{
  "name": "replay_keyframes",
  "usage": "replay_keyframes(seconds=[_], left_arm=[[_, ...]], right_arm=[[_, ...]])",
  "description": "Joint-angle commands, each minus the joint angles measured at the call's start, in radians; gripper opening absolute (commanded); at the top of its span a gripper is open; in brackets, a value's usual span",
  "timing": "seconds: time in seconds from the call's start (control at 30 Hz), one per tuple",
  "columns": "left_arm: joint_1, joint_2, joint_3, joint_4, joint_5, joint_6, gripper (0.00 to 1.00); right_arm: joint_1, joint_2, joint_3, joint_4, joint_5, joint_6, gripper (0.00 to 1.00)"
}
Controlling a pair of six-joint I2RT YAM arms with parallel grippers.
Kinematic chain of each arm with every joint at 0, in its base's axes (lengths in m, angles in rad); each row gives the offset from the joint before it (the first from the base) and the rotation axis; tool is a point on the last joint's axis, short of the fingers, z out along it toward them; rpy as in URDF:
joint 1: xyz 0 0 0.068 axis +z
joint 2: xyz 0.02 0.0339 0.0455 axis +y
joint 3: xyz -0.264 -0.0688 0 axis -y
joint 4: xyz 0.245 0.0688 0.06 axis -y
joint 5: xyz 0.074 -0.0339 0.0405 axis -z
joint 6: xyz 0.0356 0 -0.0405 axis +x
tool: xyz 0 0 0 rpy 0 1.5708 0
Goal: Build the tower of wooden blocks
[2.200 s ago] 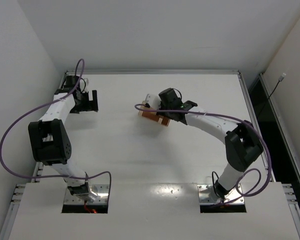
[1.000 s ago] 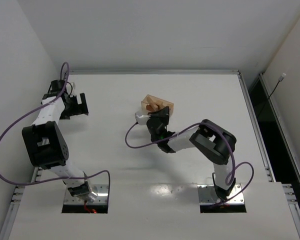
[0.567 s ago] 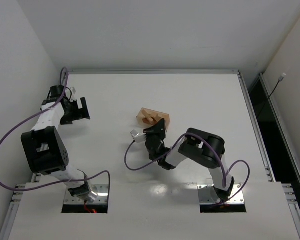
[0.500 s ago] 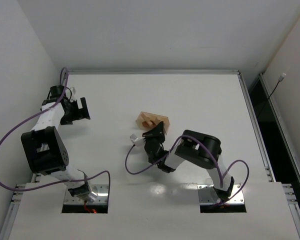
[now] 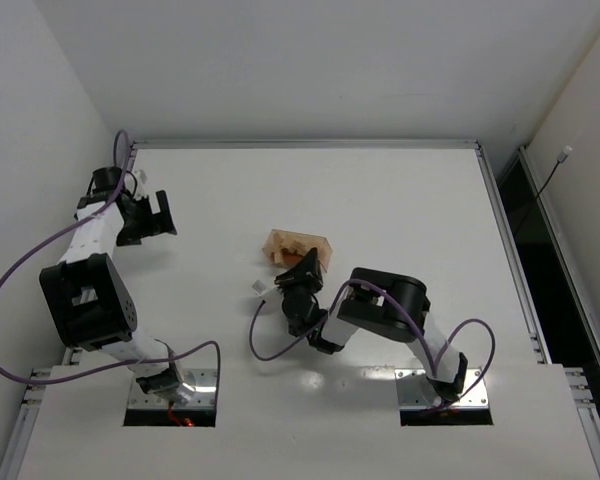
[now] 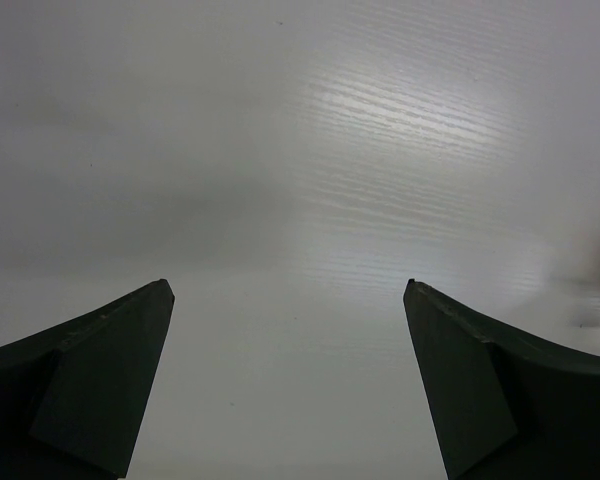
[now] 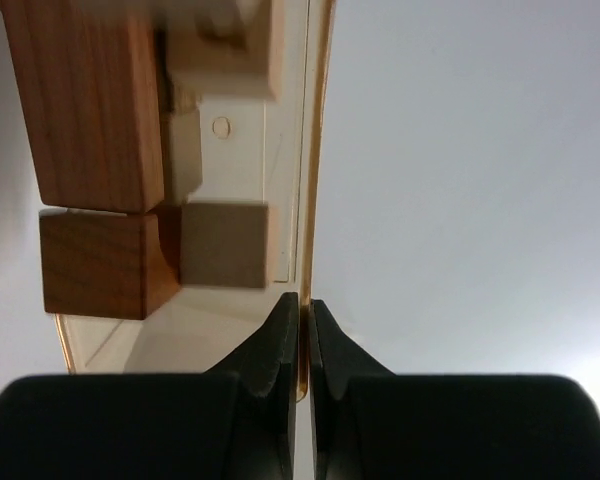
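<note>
A translucent orange tray (image 5: pixel 298 243) is held up and tipped above mid-table with the wood blocks inside. In the right wrist view I see a long reddish-brown bar (image 7: pixel 85 100), a reddish-brown cube (image 7: pixel 100 262), a tan cube (image 7: pixel 223 245) and a pale block (image 7: pixel 225 45). My right gripper (image 7: pixel 304 305) is shut on the tray's thin side wall (image 7: pixel 315 150); from above it (image 5: pixel 304 264) meets the tray's near edge. My left gripper (image 5: pixel 160 214) is at the far left, open over bare table, its fingers (image 6: pixel 100 380) wide apart and empty. No tower is in view.
A white wall borders the table on the left, close to my left arm (image 5: pixel 85 300). My right arm (image 5: pixel 385 305) is folded back near its base. Purple cables (image 5: pixel 280 345) loop beside both arms.
My right arm has drawn the tray toward the near edge and slightly left, folding its elbow in. My left gripper has edged a little toward the left wall, still open.
</note>
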Motion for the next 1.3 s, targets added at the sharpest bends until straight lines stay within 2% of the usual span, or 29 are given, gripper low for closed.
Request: replay_keyframes(seconds=[0.0,0.07,0.17,0.23,0.3,0.33,0.4,0.5,0.63,0.77,0.87,0.93,1.03,1.17,1.27], left_arm=[[0.012,-0.024,0.055,-0.005,0.025,0.016,1.0],[0.022,-0.024,0.046,-0.005,0.048,0.016,1.0],[0.022,-0.024,0.02,0.02,0.065,0.016,1.0],[0.022,-0.003,0.02,0.009,0.074,0.016,1.0],[0.033,-0.003,0.009,0.02,0.088,0.016,1.0],[0.033,-0.003,-0.002,0.02,0.097,0.016,1.0],[0.033,-0.003,-0.002,0.032,0.107,0.016,1.0],[0.033,0.008,0.045,0.0,0.107,0.025,1.0],[0.033,-0.001,0.046,0.0,0.116,0.034,1.0],[0.033,-0.001,0.059,-0.011,0.116,0.025,1.0],[0.033,-0.023,0.024,0.012,0.127,0.016,1.0],[0.033,-0.033,0.024,0.001,0.117,0.016,1.0],[0.033,-0.067,-0.014,0.032,0.131,0.016,1.0],[0.033,-0.076,-0.005,0.01,0.122,0.016,1.0],[0.033,-0.085,0.004,0.01,0.139,0.016,1.0]], right_arm=[[0.042,-0.08,-0.024,0.478,0.015,-0.069,0.0],[0.056,-0.1,-0.035,0.478,0.004,-0.069,0.0],[0.056,0.004,0.017,0.478,-0.005,-0.106,0.0],[0.056,-0.107,-0.022,0.478,0.033,-0.106,0.0],[0.056,-0.132,-0.067,0.478,-0.008,-0.106,0.0],[0.027,-0.055,-0.038,0.478,-0.008,-0.106,0.0],[0.016,-0.01,0.046,0.478,0.001,-0.131,0.0],[0.016,-0.168,-0.05,0.478,-0.001,-0.14,0.0],[-0.02,-0.054,0.023,0.478,-0.001,-0.131,0.0],[-0.02,-0.144,-0.013,0.478,-0.01,-0.131,0.0],[-0.04,-0.098,0.061,0.478,-0.01,-0.148,0.0],[-0.04,-0.18,0.045,0.478,-0.01,-0.148,0.0],[-0.04,-0.146,0.058,0.478,-0.021,-0.148,0.0],[-0.059,-0.187,0.095,0.478,0.008,-0.148,0.0],[-0.068,-0.209,0.155,0.401,0.059,-0.117,0.0]])
